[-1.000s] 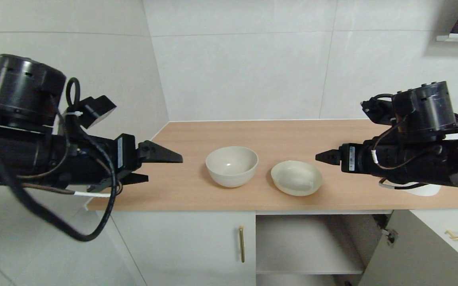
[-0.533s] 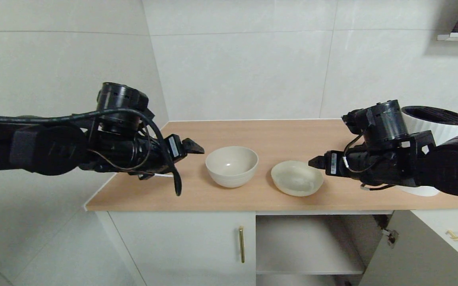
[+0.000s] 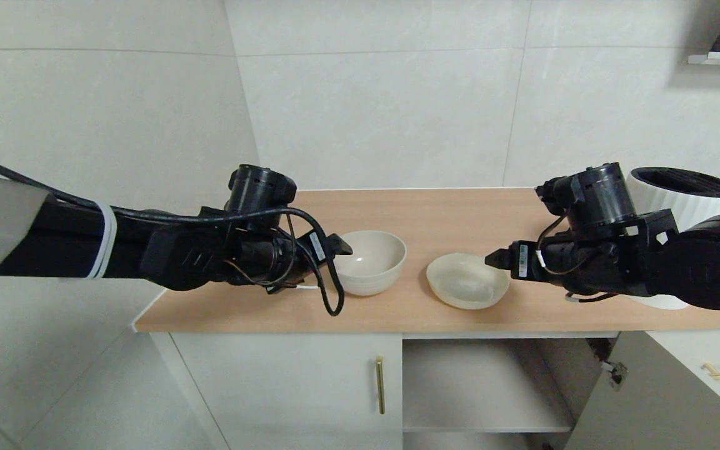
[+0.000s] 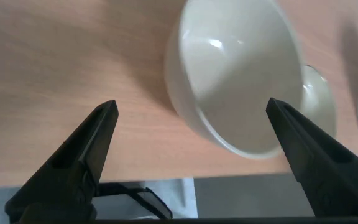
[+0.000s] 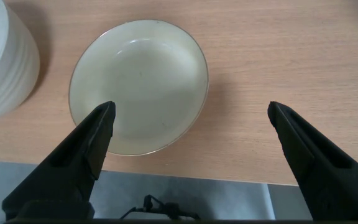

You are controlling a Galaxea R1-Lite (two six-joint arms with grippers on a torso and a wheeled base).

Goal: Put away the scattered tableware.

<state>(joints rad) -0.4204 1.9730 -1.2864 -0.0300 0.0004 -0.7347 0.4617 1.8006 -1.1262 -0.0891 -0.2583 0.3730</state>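
Note:
A deep cream bowl (image 3: 372, 261) and a shallow cream bowl (image 3: 467, 280) sit side by side on the wooden countertop (image 3: 435, 212). My left gripper (image 3: 339, 250) is at the deep bowl's left rim. In the left wrist view its fingers (image 4: 86, 155) are spread wide, with the deep bowl (image 4: 235, 81) just ahead between them. My right gripper (image 3: 495, 257) is at the shallow bowl's right edge. It stands open in the right wrist view, above the shallow bowl (image 5: 138, 87), with nothing held. The deep bowl (image 5: 2, 56) is beside it.
A white ribbed container (image 3: 685, 187) stands at the counter's right end, behind my right arm. Below the counter, a cabinet (image 3: 479, 381) is open with its door (image 3: 654, 400) swung out to the right. The left door, with a gold handle (image 3: 379, 384), is closed.
My left arm has moved right across the counter, up to the deep bowl. My right gripper shifted slightly left toward the shallow bowl, then stayed put.

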